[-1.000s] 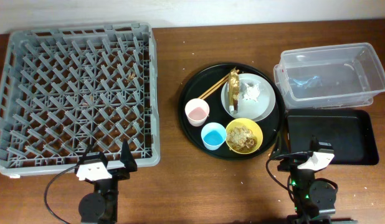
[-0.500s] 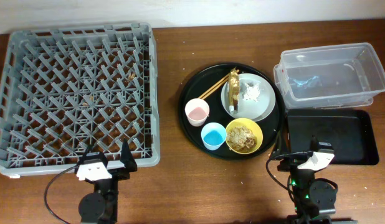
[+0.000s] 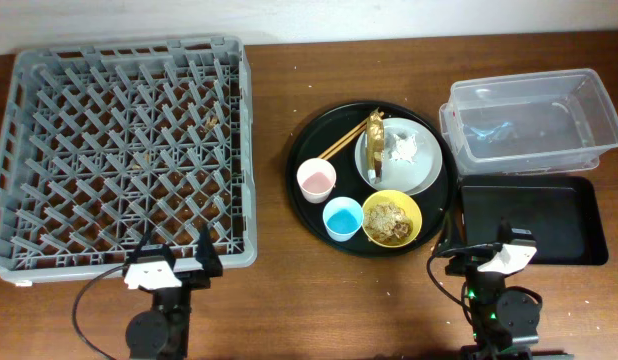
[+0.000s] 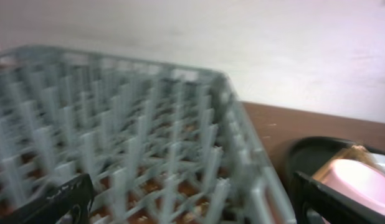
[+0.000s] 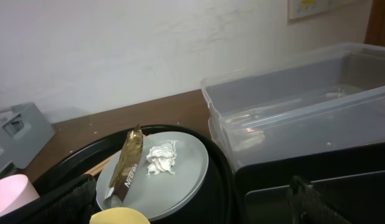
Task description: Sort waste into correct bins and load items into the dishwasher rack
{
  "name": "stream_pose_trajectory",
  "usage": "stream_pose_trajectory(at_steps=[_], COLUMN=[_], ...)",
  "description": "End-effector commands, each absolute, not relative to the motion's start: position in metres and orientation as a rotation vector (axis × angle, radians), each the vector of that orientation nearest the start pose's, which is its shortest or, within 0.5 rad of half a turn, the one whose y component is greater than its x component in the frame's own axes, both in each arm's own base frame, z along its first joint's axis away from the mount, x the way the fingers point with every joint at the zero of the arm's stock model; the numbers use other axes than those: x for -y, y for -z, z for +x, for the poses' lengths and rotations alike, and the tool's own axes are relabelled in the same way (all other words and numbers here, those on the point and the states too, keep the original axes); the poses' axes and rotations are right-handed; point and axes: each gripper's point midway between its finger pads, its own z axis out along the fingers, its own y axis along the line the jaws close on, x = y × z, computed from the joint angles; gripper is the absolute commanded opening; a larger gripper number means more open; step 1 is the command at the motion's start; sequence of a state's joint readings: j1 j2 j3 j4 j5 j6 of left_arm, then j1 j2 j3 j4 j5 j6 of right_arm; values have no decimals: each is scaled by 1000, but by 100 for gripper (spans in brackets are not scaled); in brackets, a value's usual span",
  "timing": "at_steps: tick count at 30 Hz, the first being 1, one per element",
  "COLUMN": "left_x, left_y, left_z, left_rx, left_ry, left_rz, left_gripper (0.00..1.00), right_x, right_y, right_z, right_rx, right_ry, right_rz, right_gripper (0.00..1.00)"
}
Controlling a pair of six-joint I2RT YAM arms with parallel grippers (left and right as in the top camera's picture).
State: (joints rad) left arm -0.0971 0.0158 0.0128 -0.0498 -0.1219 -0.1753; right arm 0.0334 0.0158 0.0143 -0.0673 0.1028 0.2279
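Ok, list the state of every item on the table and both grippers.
dishwasher rack, no dishes inside
pink cup, upright, empty
light-blue cup, upright, empty
yellow bowl, upright, holding food scraps
plate, flat, carrying gold wrapper and tissue
chopsticks, lying on the round tray
clear tub, open-topped
shallow black tray, empty
left gripper, open, holding nothing
right gripper, open, holding nothing

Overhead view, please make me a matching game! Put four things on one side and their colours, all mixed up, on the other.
Things:
1. bowl
2. wrapper
3. rack
4. tissue

Colours:
A. grey
B. white
C. yellow
D. gold

Pairs: 1-C, 2-D, 3-A, 4-B.
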Motion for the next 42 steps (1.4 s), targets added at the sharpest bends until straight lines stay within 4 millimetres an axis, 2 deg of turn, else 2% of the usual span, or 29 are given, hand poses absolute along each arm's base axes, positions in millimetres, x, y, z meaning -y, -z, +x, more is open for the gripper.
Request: stream_pose_trajectory(at_steps=[1, 3, 4, 5, 6, 7, 8, 10, 12, 13, 15, 16, 17, 18, 20, 21, 22, 23, 24, 25, 26, 29, 31, 35, 37, 38, 39, 40, 42], left_x=[42, 42, 40, 39, 39, 40, 46, 56, 72, 73, 74, 75, 84, 91, 90, 90, 90, 90, 90, 90, 90, 86, 86, 86, 86, 86, 86, 88, 101], left_y=[-185, -212, -247, -267, -286, -289, -295, -305, -319, -319, -313, -304, -294, -286, -278, -275, -274, -275, -274, -274, -274, -272, -271, -271, -271, -271, -271, -272, -282], left_z=[242, 239, 232, 228, 227, 230, 241, 254, 278, 288, 300, 306, 305, 301, 302, 303, 303, 303, 303, 303, 303, 302, 302, 301, 301, 301, 302, 302, 303], left_rx=[-1542, -1470, -1405, -1395, -1455, -1524, -1684, -1820, -2029, -2126, -2227, -2268, -2318, -2355, -2388, -2402, -2403, -2403, -2403, -2404, -2403, -2417, -2419, -2422, -2422, -2422, -2420, -2417, -2381], left_ry=[290, 294, 289, 288, 288, 288, 310, 356, 439, 442, 447, 446, 515, 574, 566, 563, 563, 562, 563, 563, 562, 531, 531, 531, 531, 532, 534, 547, 668], left_rz=[37, 39, 38, 39, 35, 31, 42, 69, 98, 84, 69, 62, 76, 95, 93, 88, 88, 87, 88, 88, 88, 74, 73, 72, 72, 72, 72, 74, 64], left_gripper=[99, 99, 99, 99, 99, 99, 99, 99, 99, 99, 99, 99, 99, 99, 99, 99, 99, 99, 99, 99, 99, 99, 99, 99, 99, 99, 99, 99, 99], right_x=[-23, -45, -49, -49, -49, -49, -49, -49, -50, -52, -60, -75, -98, -115, -129, -145, -162, -167, -173, -178, -180, -174, -167, -173, -175, -174, -175, -177, -178], right_y=[-170, -202, -219, -234, -246, -253, -262, -271, -290, -295, -309, -310, -303, -283, -243, -208, -173, -159, -138, -124, -116, -120, -113, -76, -66, -66, -71, -82, -120], right_z=[245, 237, 232, 228, 225, 225, 228, 233, 249, 260, 288, 295, 305, 310, 313, 310, 305, 304, 303, 301, 302, 321, 325, 314, 307, 308, 311, 315, 321], right_rx=[-1600, -1540, -1521, -1528, -1565, -1612, -1755, -1896, -2150, -2256, -2301, -2327, -2353, -2424, -2583, -2717, -2831, -2870, -2929, -2972, -2991, -2933, -2941, -2996, -3014, -3013, -2997, -2971, -2891], right_ry=[-265, -367, -384, -386, -388, -391, -397, -403, -409, -425, -479, -594, -752, -818, -763, -670, -562, -501, -425, -407, -402, -418, -412, -409, -444, -444, -449, -475, -509], right_rz=[84, -30, -51, -53, -47, -39, -15, 10, 59, 73, 68, 43, -53, -106, -131, -190, -279, -313, -340, -355, -353, -298, -284, -335, -337, -335, -331, -329, -327], right_gripper=[99, 98, 98, 98, 98, 98, 99, 98, 98, 98, 98, 98, 98, 98, 97, 80, 70, 62, 61, 56, 56, 56, 55, 46, 32, 11, 4, 4, 4])
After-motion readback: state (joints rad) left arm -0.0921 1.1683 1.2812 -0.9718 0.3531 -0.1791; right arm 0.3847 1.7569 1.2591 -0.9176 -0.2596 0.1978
